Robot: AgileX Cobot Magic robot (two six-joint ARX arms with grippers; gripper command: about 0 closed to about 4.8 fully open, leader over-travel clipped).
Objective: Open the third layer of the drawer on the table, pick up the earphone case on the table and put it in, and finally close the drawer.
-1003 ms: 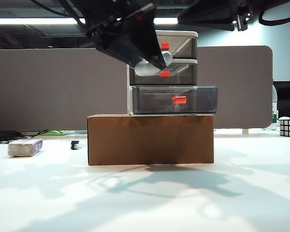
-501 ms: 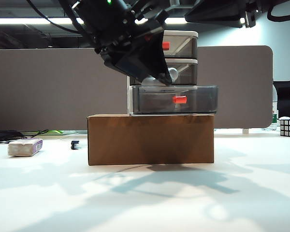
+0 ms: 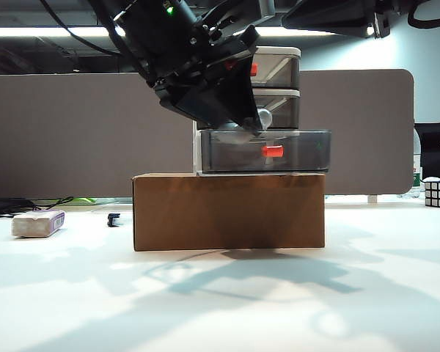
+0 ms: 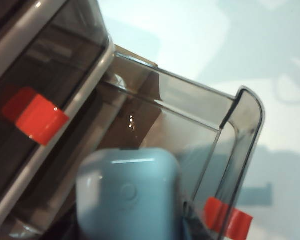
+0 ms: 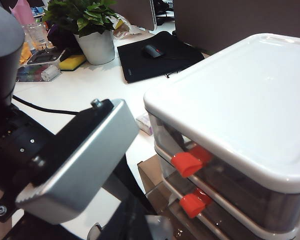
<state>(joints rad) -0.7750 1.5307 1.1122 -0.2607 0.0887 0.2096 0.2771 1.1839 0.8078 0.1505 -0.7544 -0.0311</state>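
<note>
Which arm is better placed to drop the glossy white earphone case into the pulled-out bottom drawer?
Left. The left gripper holds the glossy white earphone case right over the open smoky grey bottom drawer. The right gripper is higher up, its camera above the unit.

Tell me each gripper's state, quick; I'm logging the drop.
Left gripper, over the open lowest smoky grey drawer: holding the glossy white earphone case.
Right gripper, higher up: empty; open or closed, cannot tell.

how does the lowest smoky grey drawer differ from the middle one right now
The lowest smoky grey translucent drawer is pulled out past the white frame; the middle smoky grey drawer sits flush. The lowest is open on top, with the left claw holding the glossy white earphone case at its opening; the middle is covered by the drawer above. The lowest's front shows fully; the left arm partly hides the middle's. Both carry small red-orange handles.
</note>
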